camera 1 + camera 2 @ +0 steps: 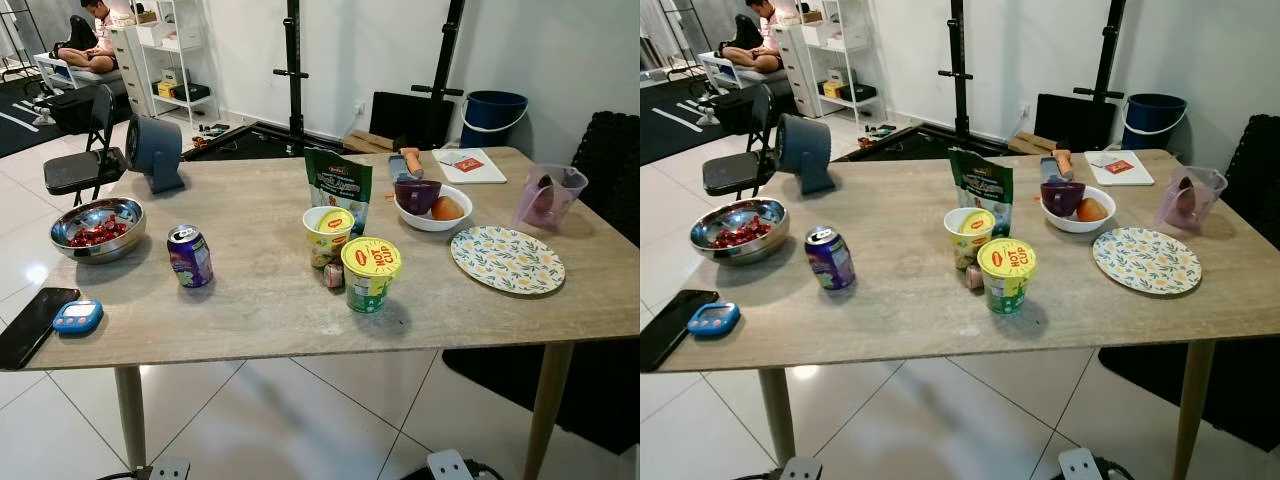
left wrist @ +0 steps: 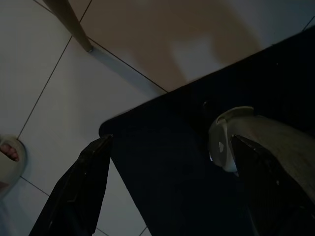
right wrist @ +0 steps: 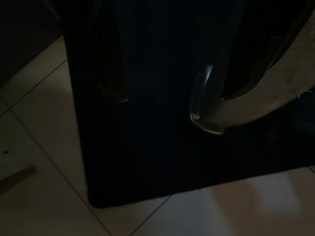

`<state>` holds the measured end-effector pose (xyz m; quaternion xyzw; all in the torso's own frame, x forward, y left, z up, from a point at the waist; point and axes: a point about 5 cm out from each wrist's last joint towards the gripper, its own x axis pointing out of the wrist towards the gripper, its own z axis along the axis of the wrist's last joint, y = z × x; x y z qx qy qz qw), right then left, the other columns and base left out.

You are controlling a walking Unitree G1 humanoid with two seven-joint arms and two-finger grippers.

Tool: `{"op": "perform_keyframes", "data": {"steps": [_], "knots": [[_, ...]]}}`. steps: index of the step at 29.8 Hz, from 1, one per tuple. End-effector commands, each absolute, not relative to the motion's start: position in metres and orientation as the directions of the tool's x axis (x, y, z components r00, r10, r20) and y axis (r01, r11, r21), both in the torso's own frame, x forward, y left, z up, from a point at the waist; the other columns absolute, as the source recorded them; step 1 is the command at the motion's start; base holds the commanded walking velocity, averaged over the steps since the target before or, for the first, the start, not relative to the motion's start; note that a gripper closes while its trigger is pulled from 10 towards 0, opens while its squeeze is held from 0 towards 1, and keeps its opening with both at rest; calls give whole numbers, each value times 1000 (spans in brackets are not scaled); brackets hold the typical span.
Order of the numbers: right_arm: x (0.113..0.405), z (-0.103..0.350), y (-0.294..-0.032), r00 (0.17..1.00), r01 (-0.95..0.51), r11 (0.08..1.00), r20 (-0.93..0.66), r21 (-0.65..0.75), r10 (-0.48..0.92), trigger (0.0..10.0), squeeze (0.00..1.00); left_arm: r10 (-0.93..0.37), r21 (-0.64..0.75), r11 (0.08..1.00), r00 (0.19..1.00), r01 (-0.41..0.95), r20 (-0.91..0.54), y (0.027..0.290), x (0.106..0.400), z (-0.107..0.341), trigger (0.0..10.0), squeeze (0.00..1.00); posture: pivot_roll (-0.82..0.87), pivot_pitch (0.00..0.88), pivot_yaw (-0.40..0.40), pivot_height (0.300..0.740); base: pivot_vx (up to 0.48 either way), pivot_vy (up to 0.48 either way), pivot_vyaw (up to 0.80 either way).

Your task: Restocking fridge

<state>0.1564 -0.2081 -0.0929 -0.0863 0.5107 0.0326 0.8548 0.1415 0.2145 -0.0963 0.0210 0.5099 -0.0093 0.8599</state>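
A wooden table (image 1: 262, 305) stands before me with food on it. A purple drink can (image 1: 190, 256) is left of centre. Two yellow-lidded noodle cups (image 1: 370, 273) (image 1: 328, 234) stand in the middle, a green pouch (image 1: 338, 186) upright behind them. A white bowl (image 1: 433, 218) holds an orange and a purple item. A steel bowl (image 1: 98, 228) of red fruit sits at the left. Both arms hang low over the floor: the left gripper (image 2: 172, 142) and the right gripper (image 3: 172, 98) are open and hold nothing.
A floral plate (image 1: 507, 259) and a pink jug (image 1: 549, 195) lie at the right, a small fan (image 1: 155, 152) at the back left, a phone (image 1: 30, 325) and a blue timer (image 1: 77, 316) at the front left. Beyond are a folding chair (image 1: 80, 165), a blue bucket (image 1: 493, 112) and a seated person (image 1: 90, 35).
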Motion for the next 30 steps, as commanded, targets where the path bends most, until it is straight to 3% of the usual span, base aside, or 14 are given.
{"op": "perform_keyframes", "data": {"steps": [1,20,30], "knots": [[160,-91,-208,485,-152,981,-874,-120,-32,10000,0,6,13,1000,466,11,-885,210,137,-99,10000,0,-3,0,7,740,0,0,0],[157,-90,-222,457,-234,959,-889,-161,-37,10000,0,-4,-15,1000,429,-22,-903,198,116,-108,10000,0,23,0,-53,740,0,0,0],[153,-91,-227,444,-227,959,-894,-170,-54,10000,0,-4,-17,999,436,-27,-900,198,121,-106,10000,0,30,0,-47,740,0,0,0]]}}
